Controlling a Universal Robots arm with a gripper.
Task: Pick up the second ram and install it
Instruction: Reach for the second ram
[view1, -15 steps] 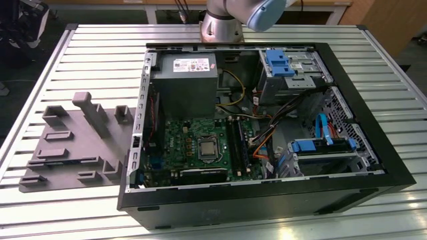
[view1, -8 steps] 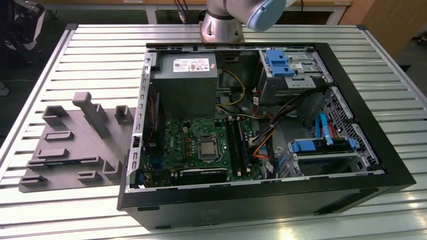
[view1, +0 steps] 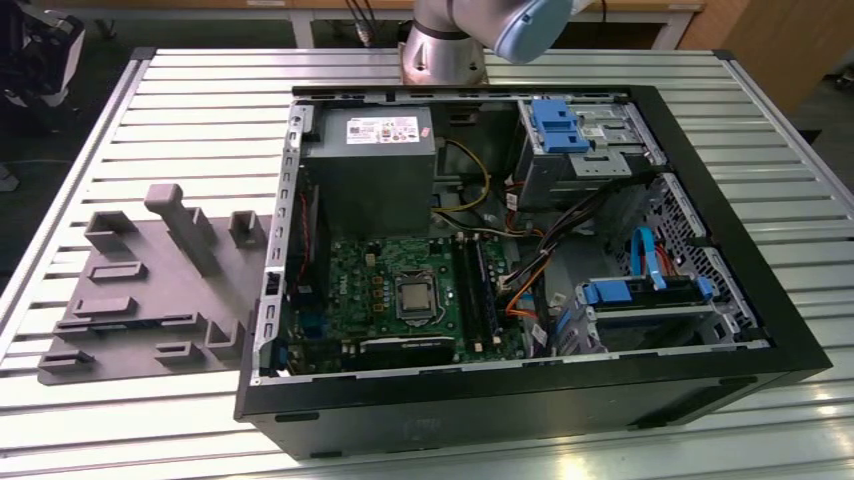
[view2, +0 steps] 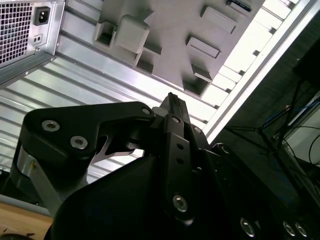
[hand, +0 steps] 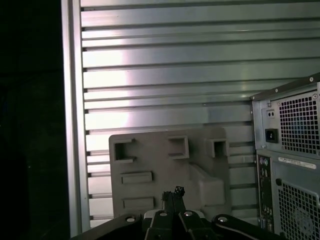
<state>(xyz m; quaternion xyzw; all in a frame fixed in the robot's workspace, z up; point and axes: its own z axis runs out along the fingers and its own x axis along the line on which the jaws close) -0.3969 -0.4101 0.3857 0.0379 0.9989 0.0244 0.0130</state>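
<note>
The gripper (hand: 172, 192) hangs clenched, fingertips drawn together with nothing between them, as both wrist views show. Under it lies the grey tray (hand: 160, 170), flat on the slatted bench (hand: 165, 75) and just beside the open case (view1: 534, 405). The gripper is well apart from the case's inside.

In the exterior view, on the motherboard (view1: 380, 270), long dark slots run just beside the socket (view1: 415, 296), on the exterior view's right. A thin stick set on edge there looks to be the ram (view1: 475, 285), already seated. Whether one stick or two stands there I cannot tell.

Such a stick should be light, stiff and brittle. It is best pinched across its flat faces near the middle or held by its short ends, keeping off the chips and contact edge.

Farther back, the power supply (view1: 367, 170) carries a white label (view1: 382, 129). Its print is too small to read.
</note>
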